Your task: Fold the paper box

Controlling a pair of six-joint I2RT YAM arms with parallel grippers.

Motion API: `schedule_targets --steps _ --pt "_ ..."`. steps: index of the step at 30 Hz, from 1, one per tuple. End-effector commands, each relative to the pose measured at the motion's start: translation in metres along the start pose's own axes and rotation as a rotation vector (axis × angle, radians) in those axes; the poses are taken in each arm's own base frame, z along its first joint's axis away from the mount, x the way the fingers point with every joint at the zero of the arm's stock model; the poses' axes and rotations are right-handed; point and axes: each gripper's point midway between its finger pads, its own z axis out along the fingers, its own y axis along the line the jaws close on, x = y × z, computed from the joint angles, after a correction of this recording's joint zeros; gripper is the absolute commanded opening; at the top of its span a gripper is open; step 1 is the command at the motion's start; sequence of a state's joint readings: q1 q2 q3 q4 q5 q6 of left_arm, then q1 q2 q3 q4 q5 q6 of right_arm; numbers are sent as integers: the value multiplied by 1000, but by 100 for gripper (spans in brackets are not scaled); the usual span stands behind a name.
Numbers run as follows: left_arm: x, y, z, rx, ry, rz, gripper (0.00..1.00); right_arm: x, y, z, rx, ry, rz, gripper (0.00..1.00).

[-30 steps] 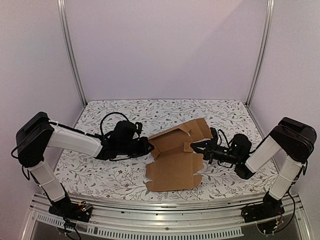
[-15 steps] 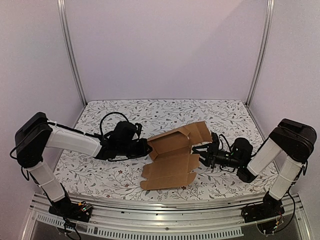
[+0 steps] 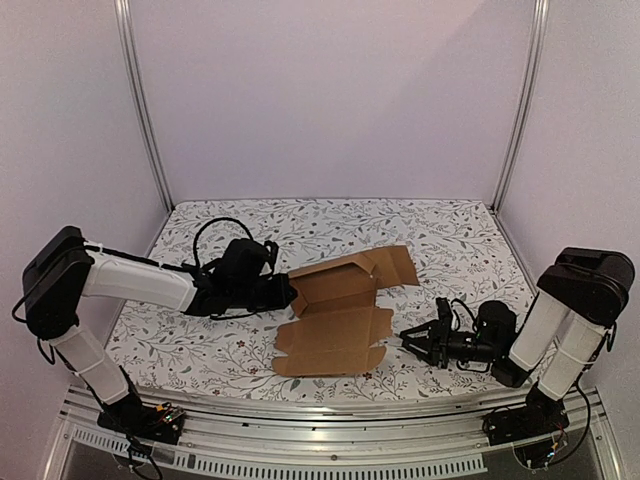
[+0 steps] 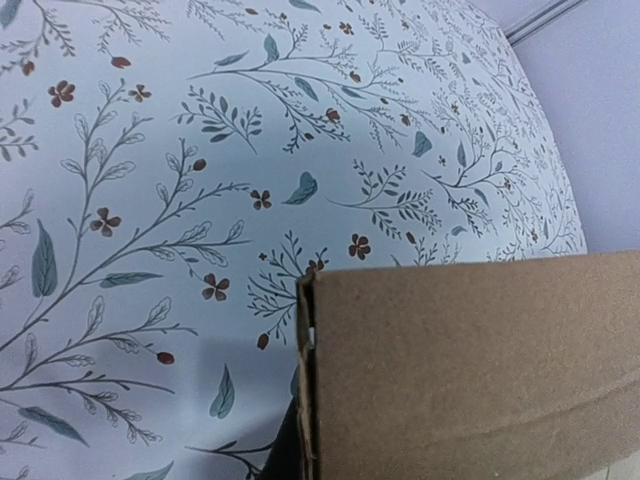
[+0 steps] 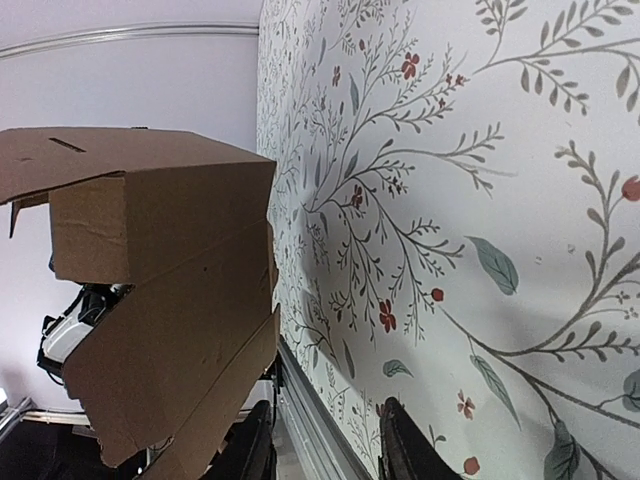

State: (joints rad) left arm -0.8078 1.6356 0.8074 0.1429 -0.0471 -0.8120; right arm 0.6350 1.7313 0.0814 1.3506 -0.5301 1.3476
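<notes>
The paper box [image 3: 335, 320] is a plain brown cardboard sheet with flaps, half folded, in the middle of the table; its far panel tilts up and its near panel lies almost flat. My left gripper [image 3: 288, 293] is shut on its left edge. In the left wrist view the box [image 4: 470, 370] fills the lower right and hides my jaws, except for a dark bit of one finger [image 4: 283, 455] under the edge. My right gripper [image 3: 408, 338] is open and empty, low over the table, right of the box and apart from it. In the right wrist view the box [image 5: 160, 290] stands to the left of my open gripper [image 5: 325, 450].
A floral cloth [image 3: 300, 225] covers the table. Pale walls enclose it, with metal posts at the back left [image 3: 140, 100] and back right [image 3: 520, 100]. A metal rail [image 3: 330, 445] runs along the near edge, close to the box's near side.
My right gripper has let go of the box's right side and drawn back to the right and nearer. The box has shifted left and dropped lower and flatter in my left gripper.
</notes>
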Motion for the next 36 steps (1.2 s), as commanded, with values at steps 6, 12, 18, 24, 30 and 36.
schedule_targets --steps 6,12,18,24,30,36 --pt "-14 2 -4 -38 -23 60 0 5 -20 -5 61 8 -57 34" --pt "-15 -2 -3 -44 -23 88 0 -2 -28 8 111 29 -130 35" --pt "-16 -2 -3 -48 -24 104 0 -8 -35 23 113 38 -171 37" --pt "-20 7 -11 -116 -21 158 0 -13 -52 35 140 42 -153 37" --pt "-24 14 -17 -180 -14 191 0 -17 -67 42 221 52 -146 40" --pt "-33 27 -26 -253 -29 190 0 -24 -71 50 336 71 -180 38"
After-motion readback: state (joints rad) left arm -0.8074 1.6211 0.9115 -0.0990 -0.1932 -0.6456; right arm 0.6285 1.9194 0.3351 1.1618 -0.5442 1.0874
